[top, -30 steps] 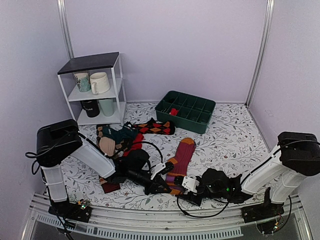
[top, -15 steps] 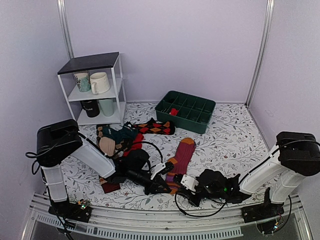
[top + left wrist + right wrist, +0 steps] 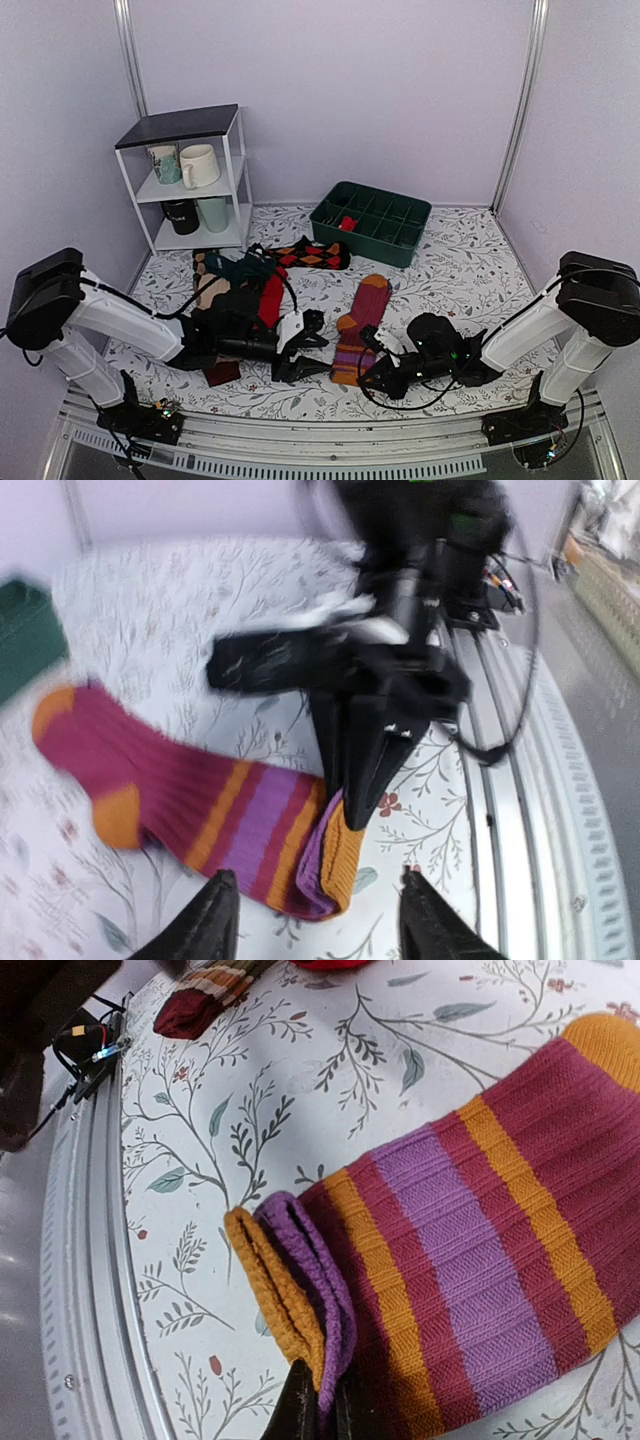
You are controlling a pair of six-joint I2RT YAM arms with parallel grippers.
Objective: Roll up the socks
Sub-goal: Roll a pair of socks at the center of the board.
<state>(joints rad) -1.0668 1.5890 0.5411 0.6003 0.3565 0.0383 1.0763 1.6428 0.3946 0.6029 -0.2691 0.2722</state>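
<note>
A white-framed shelf (image 3: 180,125) with a dark top stands at the far left of the flower-patterned table (image 3: 470,290). Its middle level holds a patterned mug (image 3: 165,163) beside a cream mug (image 3: 200,165). Below them are a black mug (image 3: 181,216) and a pale green mug (image 3: 214,214). A dark green compartment tray (image 3: 355,240) sits far, right of centre.

Plain lilac walls (image 3: 330,90), metal posts (image 3: 520,100) and bolted rail (image 3: 330,442) mark a lab booth.
</note>
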